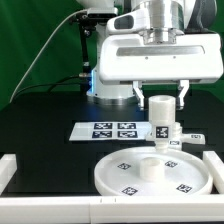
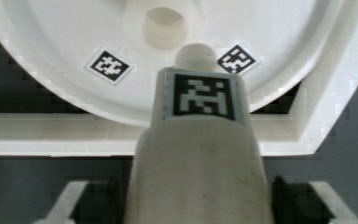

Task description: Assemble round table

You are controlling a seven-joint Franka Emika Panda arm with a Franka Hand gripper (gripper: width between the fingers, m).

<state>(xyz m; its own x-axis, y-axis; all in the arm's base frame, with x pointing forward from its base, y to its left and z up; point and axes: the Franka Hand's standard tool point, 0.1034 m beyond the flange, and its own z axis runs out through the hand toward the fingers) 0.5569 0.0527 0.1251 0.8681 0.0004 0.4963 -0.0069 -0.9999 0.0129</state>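
1. On a black counter, a robot arm's white gripper hangs directly over a white round disc, the large rimmed top of a round table.
2. The fingers stand at a middling width. They are clamped on the upper end of a short, thick white post, which is upright beneath them.
3. The post carries a black-and-white square tag on its side. Its lower end is over the far half of the disc, just beyond the raised hub at the disc's middle and slightly toward the exterior view's right. Whether the end touches the disc cannot be told.
4. The disc lies flat near the front of the counter, with several disc tags on its face. A white rail borders the counter at the exterior view's left.
5. Behind the disc the marker board lies flat, with one end hidden by the post.
6. In the wrist view the post runs out from between the fingers of the gripper, and its square tag faces the lens. Its rounded tip points at the disc, close beside the hub. Two disc tags flank the tip, and the rail crosses behind the post.
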